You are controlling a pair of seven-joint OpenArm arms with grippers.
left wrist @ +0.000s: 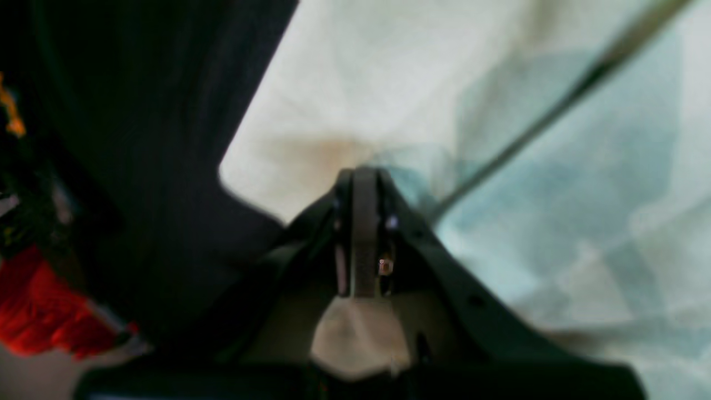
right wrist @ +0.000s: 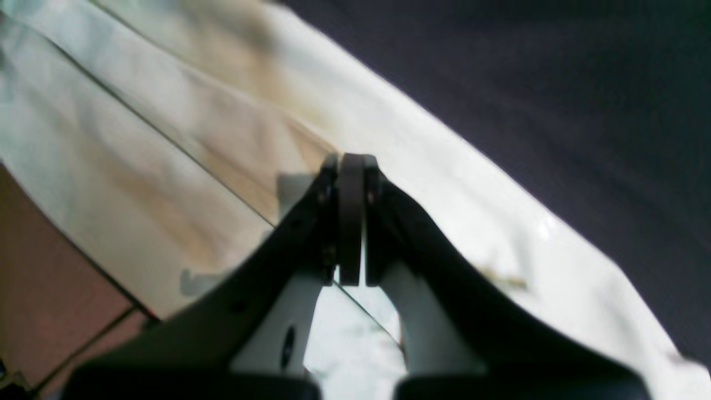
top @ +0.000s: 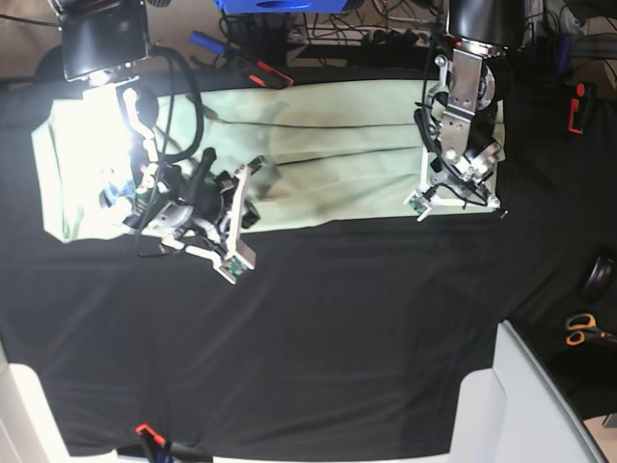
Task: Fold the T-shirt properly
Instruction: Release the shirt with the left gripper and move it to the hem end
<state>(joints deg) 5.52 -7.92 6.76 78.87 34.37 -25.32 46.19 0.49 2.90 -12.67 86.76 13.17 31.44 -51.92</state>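
T-shirt: pale mint green, spread out as a long band along the far edge of the counter, lengthwise from the far-left corner area toward the far-right; several long creases run along it.
Counter: covered with a black cloth; the near half is bare cloth.
Left pincer: jaws pressed together, pinching a fold of the T-shirt at its edge, where the fabric meets the black cloth; in the base view this arm stands over the shirt's right end.
Right pincer: jaws closed, tips holding nothing, just above the T-shirt near its long edge; layered folds of fabric run diagonally past it in the wrist view.
Right arm: over the shirt's left part in the base view, near the shirt's near edge; strong glare on the fabric beside it.
T-shirt edge by the right pincer: a white-lit hem strip lies between the pincer and the black cloth.
Scissors: orange-handled, lying off the counter's right side, well apart from the shirt.
Red object: blurred, at the left margin of the left wrist view; cannot tell what it is.
Far edge clutter: cables and a blue box behind the counter.
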